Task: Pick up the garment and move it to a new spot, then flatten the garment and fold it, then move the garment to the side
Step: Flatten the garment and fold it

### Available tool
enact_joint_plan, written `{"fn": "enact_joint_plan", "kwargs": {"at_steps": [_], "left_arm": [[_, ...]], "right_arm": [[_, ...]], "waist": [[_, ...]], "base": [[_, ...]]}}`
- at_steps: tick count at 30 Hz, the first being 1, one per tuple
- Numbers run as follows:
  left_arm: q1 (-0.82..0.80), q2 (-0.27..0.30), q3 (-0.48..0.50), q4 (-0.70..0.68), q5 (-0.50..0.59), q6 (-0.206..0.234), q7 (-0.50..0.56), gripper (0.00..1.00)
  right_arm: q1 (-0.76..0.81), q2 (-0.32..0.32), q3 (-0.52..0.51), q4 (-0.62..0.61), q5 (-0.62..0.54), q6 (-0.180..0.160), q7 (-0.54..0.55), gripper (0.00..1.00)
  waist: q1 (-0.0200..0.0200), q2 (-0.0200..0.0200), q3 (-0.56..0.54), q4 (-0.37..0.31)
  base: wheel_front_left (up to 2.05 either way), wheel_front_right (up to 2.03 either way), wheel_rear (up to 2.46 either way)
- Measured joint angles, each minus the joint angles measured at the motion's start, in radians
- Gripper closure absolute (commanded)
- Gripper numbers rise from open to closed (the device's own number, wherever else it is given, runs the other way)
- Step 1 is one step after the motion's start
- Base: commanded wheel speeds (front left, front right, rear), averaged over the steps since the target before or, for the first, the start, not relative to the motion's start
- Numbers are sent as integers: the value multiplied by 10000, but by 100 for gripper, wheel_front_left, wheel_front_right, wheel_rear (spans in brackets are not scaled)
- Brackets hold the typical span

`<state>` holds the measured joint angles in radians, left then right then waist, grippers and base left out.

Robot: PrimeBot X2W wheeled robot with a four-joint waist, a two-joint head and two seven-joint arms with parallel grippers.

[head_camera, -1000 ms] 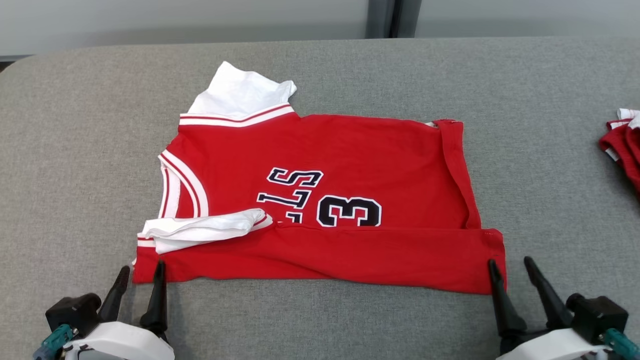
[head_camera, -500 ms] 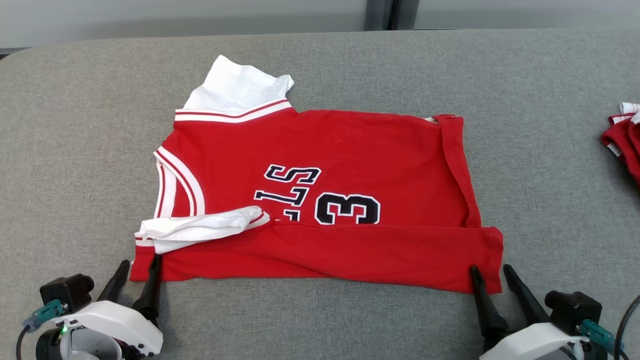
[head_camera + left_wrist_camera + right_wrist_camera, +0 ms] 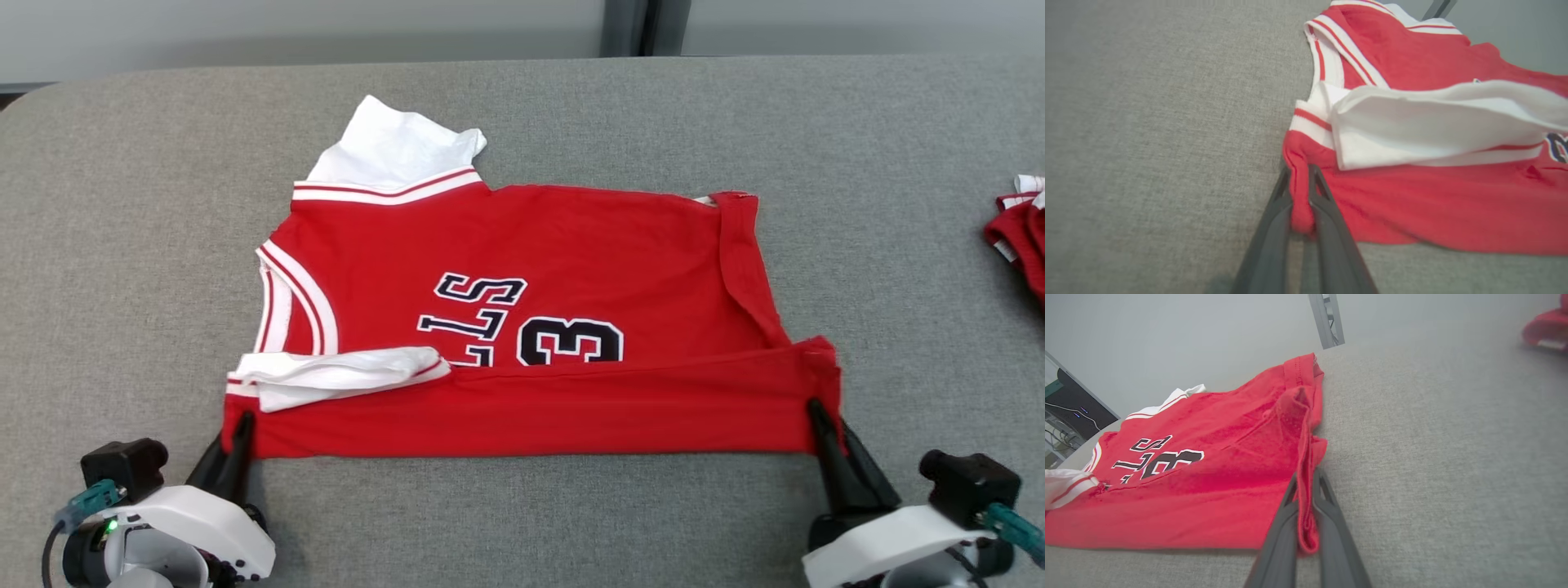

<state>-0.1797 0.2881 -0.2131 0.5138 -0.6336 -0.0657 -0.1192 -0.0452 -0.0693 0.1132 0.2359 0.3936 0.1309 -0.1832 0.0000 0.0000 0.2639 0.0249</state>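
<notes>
Left pincer [image 3: 238, 429] clamped on the near-left corner of the garment [image 3: 531, 261], red cloth bunched between its fingers. Right pincer [image 3: 820, 416] clamped on the near-right corner. Garment lies mid-tabletop [image 3: 122, 245], its near edge folded over, with the white sleeve [image 3: 343, 376] on top at left. Second red garment [image 3: 1020, 245] at the right edge.

Lettering [image 3: 520, 322] half-hidden, second red cloth [image 3: 1020, 241] cut off

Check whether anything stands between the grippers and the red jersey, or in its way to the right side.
Nothing between them: the left gripper and right gripper are each shut on a near corner of the jersey. Another red garment lies at the far right, apart from it.
</notes>
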Motion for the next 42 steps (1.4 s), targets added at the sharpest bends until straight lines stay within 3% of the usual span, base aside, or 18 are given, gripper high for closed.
{"fn": "enact_joint_plan", "kwargs": {"at_steps": [13, 21, 22, 23, 24, 25, 26, 36, 42], "left_arm": [[2189, 196, -194, -3281, 146, 1097, 830, 100], [3752, 213, -270, -4341, -148, 1643, 1476, 100], [3829, 217, -272, -4358, -151, 1697, 1511, 62], [3828, 209, -259, -4362, -151, 1770, 1511, 0], [3817, 215, -263, -4357, -151, 1770, 1542, 0], [3817, 215, -267, -4320, -155, 1770, 1542, 0], [3817, 211, -249, -4274, -167, 1781, 1515, 0], [3316, 165, 253, -4926, 686, 2079, -748, 0], [2996, 153, 297, -5173, 1070, 2025, -1189, 0]], "right_arm": [[1636, -140, -1114, -1047, -186, 4, 882, 100], [2539, -15, -1394, -1057, -213, 4, 1127, 100], [2550, -17, -1383, -1009, -240, 4, 1193, 100], [2545, -12, -1373, -989, -244, 4, 1231, 87], [2531, -8, -1356, -988, -247, 4, 1285, 65], [2508, -12, -1340, -986, -284, 2, 1321, 65], [2471, -29, -1319, -1009, -341, 0, 1348, 0], [1847, -36, -2107, -2596, -1383, 0, 497, 0], [1573, 36, -2142, -3189, -1699, 0, 637, 0]], "waist": [[0, 0, -638, -89], [0, 0, -1025, -221], [0, 0, -1048, -228], [0, 0, -1063, -219], [0, 0, -1076, -205], [0, 0, -1089, -193], [0, 0, -1105, -187], [0, 0, -1316, -242], [0, 0, -1359, -254]], "base": [[0, 0, 0], [0, 0, 0], [0, 0, 0], [0, 0, 0], [0, 0, 0], [0, 0, 0], [0, 0, 0], [0, 0, 0], [0, 0, 0]]}}
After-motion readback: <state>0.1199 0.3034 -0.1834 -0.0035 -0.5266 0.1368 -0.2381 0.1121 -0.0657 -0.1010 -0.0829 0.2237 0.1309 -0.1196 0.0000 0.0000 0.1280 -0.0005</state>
